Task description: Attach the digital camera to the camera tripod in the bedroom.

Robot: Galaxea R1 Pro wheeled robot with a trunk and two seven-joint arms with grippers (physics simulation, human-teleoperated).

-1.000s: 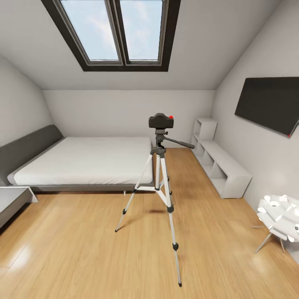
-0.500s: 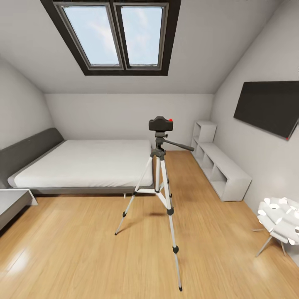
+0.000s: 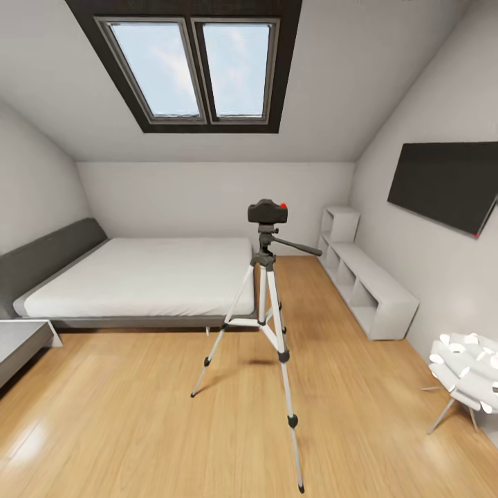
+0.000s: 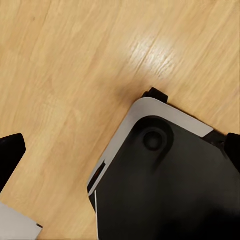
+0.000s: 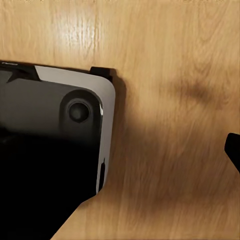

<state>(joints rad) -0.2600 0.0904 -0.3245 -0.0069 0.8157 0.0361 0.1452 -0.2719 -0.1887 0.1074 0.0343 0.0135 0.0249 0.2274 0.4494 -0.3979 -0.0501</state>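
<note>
The head view looks level down the room from well back, facing the far wall, with the camera tripod (image 3: pixel 266 304) mid-frame, the bed (image 3: pixel 131 277) to its left, the skylight (image 3: pixel 190 66) overhead and the wood floor (image 3: pixel 138 415) below. Both wrist views point straight down from close above — each over light wood floor (image 4: pixel 65 75) (image 5: pixel 170 65) and a black-and-white corner of the robot's base (image 4: pixel 160 185) (image 5: pixel 50 135). The wood floor is the one surface all three share.
</note>
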